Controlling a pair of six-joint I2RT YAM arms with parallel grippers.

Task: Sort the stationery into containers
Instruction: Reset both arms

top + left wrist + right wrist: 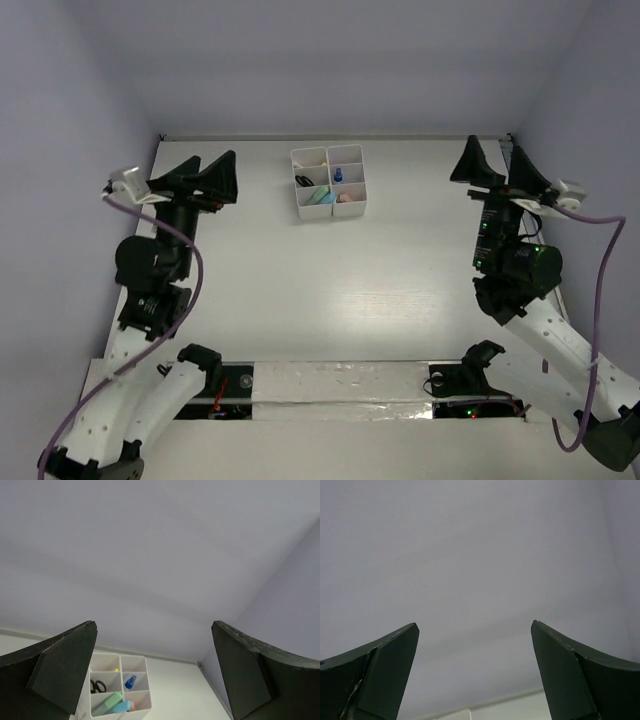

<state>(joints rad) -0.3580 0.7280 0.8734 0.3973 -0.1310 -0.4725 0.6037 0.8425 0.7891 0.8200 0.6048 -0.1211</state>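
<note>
The white six-compartment organizer stands at the back middle of the table. It holds black-handled scissors, a blue-capped tube, a pale-green and a blue marker and a pink piece. In the left wrist view the organizer sits low left, with the scissors, the tube, the green marker and a yellow tip. My left gripper is open and empty, raised to the organizer's left. My right gripper is open and empty, raised at far right.
Grey walls enclose the table on the left, back and right. The back right corner of the table shows in the left wrist view. The right wrist view shows mostly the back wall. A taped strip runs along the near edge between the arm bases.
</note>
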